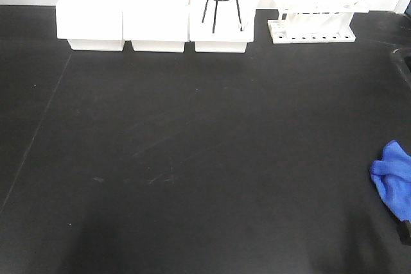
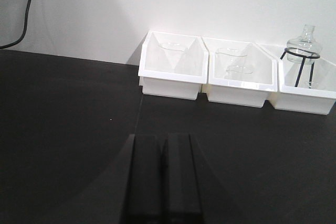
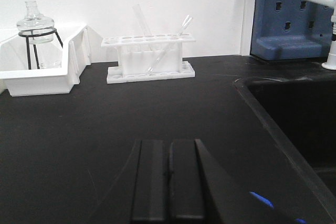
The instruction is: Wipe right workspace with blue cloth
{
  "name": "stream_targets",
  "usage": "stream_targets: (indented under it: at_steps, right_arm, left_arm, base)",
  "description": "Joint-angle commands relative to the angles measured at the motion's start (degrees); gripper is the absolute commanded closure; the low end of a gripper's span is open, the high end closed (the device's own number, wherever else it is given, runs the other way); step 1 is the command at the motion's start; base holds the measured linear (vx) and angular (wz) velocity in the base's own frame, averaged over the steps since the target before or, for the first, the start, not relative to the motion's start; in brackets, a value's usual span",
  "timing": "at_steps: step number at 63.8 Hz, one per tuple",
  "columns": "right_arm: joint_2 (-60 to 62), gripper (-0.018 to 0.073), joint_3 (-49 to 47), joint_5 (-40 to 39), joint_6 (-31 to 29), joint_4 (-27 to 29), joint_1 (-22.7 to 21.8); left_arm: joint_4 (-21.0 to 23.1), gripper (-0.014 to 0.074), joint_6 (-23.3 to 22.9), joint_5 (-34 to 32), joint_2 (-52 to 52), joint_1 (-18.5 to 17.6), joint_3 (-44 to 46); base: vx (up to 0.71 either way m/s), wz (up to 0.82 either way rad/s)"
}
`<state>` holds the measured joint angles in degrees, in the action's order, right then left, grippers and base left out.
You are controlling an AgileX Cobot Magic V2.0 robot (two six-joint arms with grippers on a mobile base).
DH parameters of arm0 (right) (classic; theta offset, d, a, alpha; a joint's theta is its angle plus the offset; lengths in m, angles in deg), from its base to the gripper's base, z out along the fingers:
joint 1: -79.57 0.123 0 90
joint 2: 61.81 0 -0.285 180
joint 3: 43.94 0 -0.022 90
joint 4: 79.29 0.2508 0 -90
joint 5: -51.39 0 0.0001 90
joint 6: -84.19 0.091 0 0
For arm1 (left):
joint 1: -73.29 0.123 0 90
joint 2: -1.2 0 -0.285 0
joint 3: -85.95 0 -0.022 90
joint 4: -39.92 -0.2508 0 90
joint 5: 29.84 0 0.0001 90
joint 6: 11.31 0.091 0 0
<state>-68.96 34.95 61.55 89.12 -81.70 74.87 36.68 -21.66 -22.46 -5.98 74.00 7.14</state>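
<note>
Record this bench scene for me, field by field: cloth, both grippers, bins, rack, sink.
cloth: blue cloth, crumpled, at the right edge of the front view
left gripper: shut, empty
right gripper: shut, nothing between its fingers; slivers of blue show beside it
bench: black, matte
bins: three, white, back row; the rightmost holds a glass flask on a black stand
rack: white, right of the bins, holding tubes
sink: black, at the bench's right

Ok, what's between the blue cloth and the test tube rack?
Only bare black benchtop separates the blue cloth and test tube rack, per the front view.
</note>
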Motion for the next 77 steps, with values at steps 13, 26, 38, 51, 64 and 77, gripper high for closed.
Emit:
stream_targets:
  at_steps: [13,26,38,51,64,77]
  right_arm:
    - [0.5,0.0567,1.1,-4.7,-0.4,-0.3,-0.3]
    - [0.5,0.0567,1.1,-4.7,-0.4,-0.3,-0.3]
    - [0.5,0.0567,1.1,-4.7,-0.4,-0.3,-0.3]
    - [0.5,0.0567,1.1,-4.7,-0.4,-0.3,-0.3]
    - [0.5,0.0567,1.1,-5.0,-0.4,-0.4,-0.3]
    - [0.5,0.0566,0.2,-16.0,2.4,4.5,-0.3]
  left_arm:
    - [0.4,0.0602,-0.5,-4.6,0.9,-0.2,-1.8]
    - [0.4,0.0602,-0.5,-4.6,0.9,-0.2,-1.8]
    - [0.4,0.0602,-0.5,-4.6,0.9,-0.2,-1.8]
    - [0.4,0.0602,-0.5,-4.6,0.9,-0.2,-1.8]
    - [0.4,0.0602,-0.5,-4.6,0.9,-0.2,-1.8]
    - [0.4,0.0602,-0.5,-4.6,0.9,-0.2,-1.8]
  base:
    - [0.0,0.0]
    - [0.0,0.0]
    - [0.0,0.0]
    - [0.0,0.0]
    - [0.0,0.0]
    - [0.0,0.0]
